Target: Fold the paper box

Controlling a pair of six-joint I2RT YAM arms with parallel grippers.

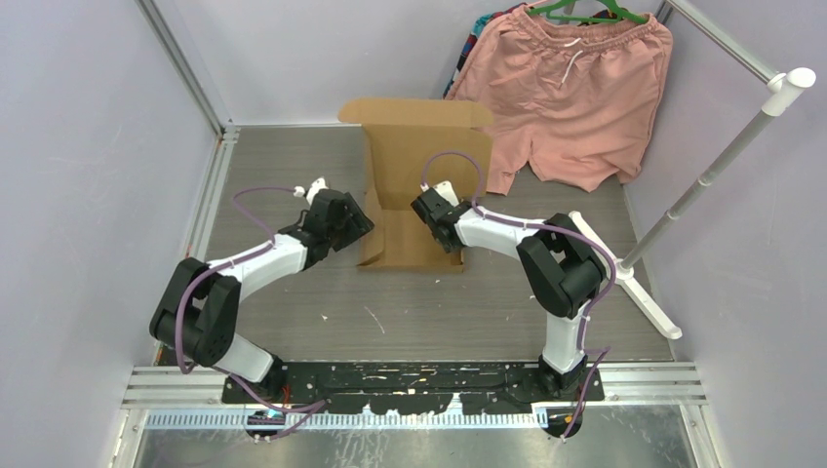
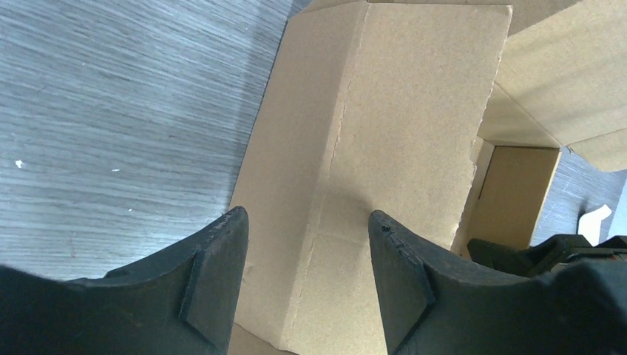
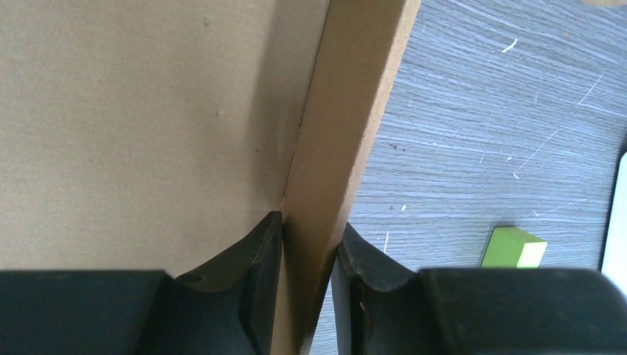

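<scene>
The paper box [image 1: 419,166] is brown cardboard in the middle of the table, its back flap standing upright and its side walls partly raised. My left gripper [image 1: 363,224] is at the box's left side. In the left wrist view it [image 2: 307,222] is open, its fingers [image 2: 222,274] apart over the creased left panel [image 2: 384,111] without pinching it. My right gripper [image 1: 429,210] is at the box's right wall. The right wrist view shows it [image 3: 310,229] shut on that upright wall [image 3: 347,111], one finger inside the box and one outside.
Pink shorts [image 1: 571,97] hang on a green hanger behind the box at the back right. A white clothes rack [image 1: 683,195] slants along the right side, its foot on the table. A small green block [image 3: 514,248] lies on the table right of the box.
</scene>
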